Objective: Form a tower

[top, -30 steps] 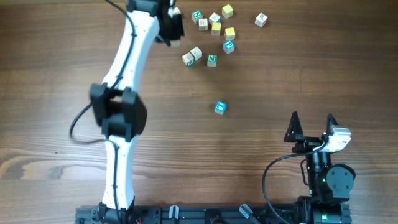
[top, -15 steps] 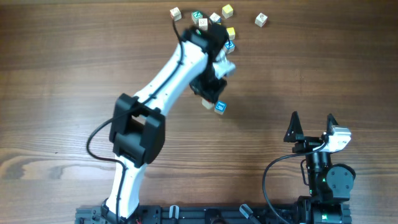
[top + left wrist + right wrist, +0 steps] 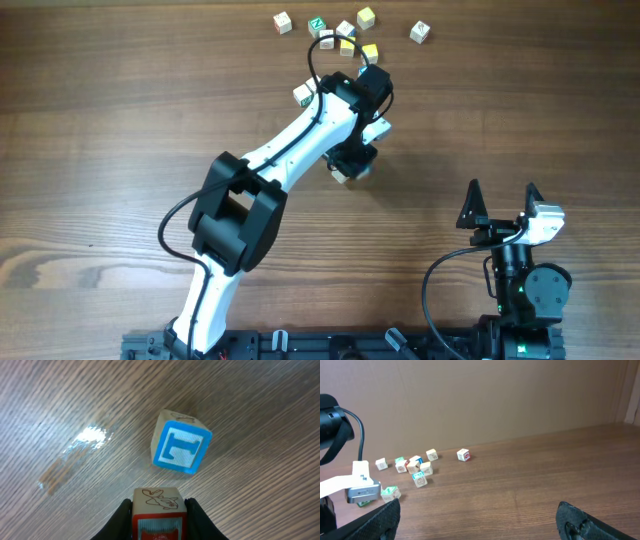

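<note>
"Since nothing stands stacked yet, how far along is this? Start close to the base."

"Closest, the right gripper (image 3: pixel 500 197) sits parked, fingers spread wide and empty. Further out, mid-table, the left gripper (image 3: pixel 348 172) pinches a red-faced cube (image 3: pixel 159 507), held close to a blue-lettered cube (image 3: pixel 180 449) that sits alone on the wood."

"And the tower?"

"None in view. I judge the blue-lettered cube to be its base, with the first placement about to happen."

"What's left?"

"Nearly everything. At the far edge the loose cubes (image 3: pixel 346 28) lie scattered, each to be fetched and set on top, by my reckoning."
</note>
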